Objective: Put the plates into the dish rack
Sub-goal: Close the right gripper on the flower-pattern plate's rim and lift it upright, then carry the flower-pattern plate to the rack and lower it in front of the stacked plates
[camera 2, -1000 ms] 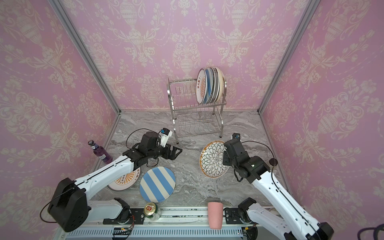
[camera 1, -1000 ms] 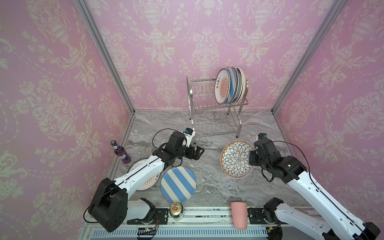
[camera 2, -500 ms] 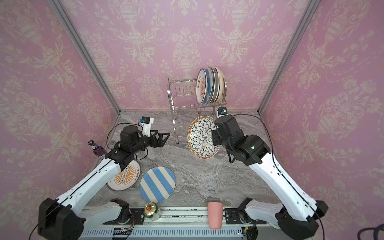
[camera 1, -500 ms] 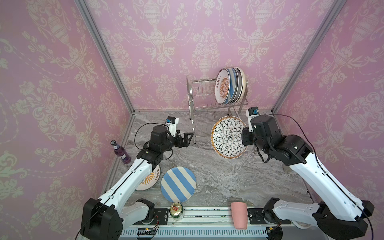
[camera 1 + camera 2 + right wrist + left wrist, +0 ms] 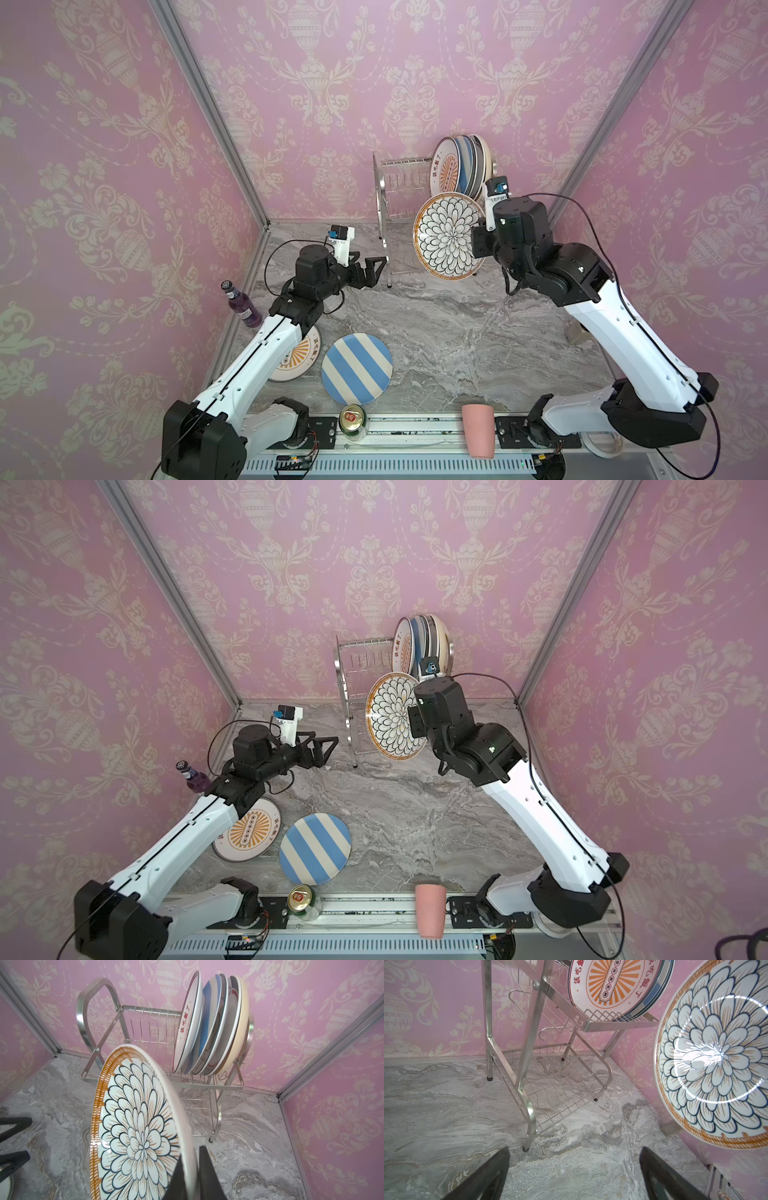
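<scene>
My right gripper [image 5: 191, 1153] is shut on the rim of the petal-patterned plate [image 5: 446, 237] [image 5: 137, 1126], which it holds upright in the air just in front of the dish rack [image 5: 390, 195] [image 5: 99, 1014]. Several plates [image 5: 461, 170] [image 5: 212, 1022] stand in the right end of the rack's upper tier; the slots to their left are bare. Near the rack's front left leg, my left gripper [image 5: 372, 268] [image 5: 575, 1149] hovers open and empty over the table. A blue-white striped plate [image 5: 356, 369] and an orange-sunburst plate [image 5: 301, 357] lie flat at the front left.
A purple bottle [image 5: 243, 305] stands by the left wall. A can [image 5: 352, 419] and a pink cup [image 5: 478, 430] sit on the front rail, and a tape roll [image 5: 602, 446] lies at the front right. Pink walls close in three sides.
My right arm has lifted the petal-patterned plate off the table, tipped it upright and carried it back to the rack. My left gripper has drawn back and slightly left, still open.
</scene>
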Controlling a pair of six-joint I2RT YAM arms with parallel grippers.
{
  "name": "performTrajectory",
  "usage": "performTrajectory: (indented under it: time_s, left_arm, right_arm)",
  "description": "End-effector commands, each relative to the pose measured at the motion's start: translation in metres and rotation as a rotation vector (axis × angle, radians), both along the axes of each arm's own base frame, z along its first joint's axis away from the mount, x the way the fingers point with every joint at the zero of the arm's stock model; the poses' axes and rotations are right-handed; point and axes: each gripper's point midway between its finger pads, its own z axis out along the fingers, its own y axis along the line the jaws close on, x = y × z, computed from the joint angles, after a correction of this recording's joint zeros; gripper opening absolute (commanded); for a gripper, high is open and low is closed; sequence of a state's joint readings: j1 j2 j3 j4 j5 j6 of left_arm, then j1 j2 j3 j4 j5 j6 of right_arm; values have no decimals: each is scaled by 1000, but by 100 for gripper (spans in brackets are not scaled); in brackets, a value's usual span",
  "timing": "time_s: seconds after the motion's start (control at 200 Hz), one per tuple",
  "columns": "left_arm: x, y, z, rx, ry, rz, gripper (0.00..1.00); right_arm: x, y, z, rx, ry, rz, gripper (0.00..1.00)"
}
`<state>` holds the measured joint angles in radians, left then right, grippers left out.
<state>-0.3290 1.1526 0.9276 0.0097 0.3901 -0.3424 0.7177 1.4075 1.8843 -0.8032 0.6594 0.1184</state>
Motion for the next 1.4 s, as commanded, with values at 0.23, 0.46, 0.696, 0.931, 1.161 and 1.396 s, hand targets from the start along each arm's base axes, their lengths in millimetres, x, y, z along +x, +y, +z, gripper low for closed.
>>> performTrajectory:
  time_s: [0.23, 0.46, 0.696, 0.931, 1.161, 1.396]
  left_arm:
    - [-1, -16, -7, -90, 103, -82, 99]
    - [-19, -14, 3, -101, 124, -104, 99]
    - [-26, -5, -2, -71, 129, -92, 99]
    - [-33, 1, 0, -37, 130, -97, 99]
    - [-31, 5, -7, -49, 149, -87, 99]
    - [-29, 4, -9, -63, 160, -89, 99]
  right_arm:
    - [29, 12, 136, 5, -447, -248, 0]
    - [50, 20, 152, -165, -540, -400, 0]
    - [78, 29, 136, -261, -498, -467, 0]
    - [111, 22, 107, -280, -445, -503, 0]
    - [137, 21, 84, -271, -418, -502, 0]
    - [153, 25, 74, -283, -417, -508, 0]
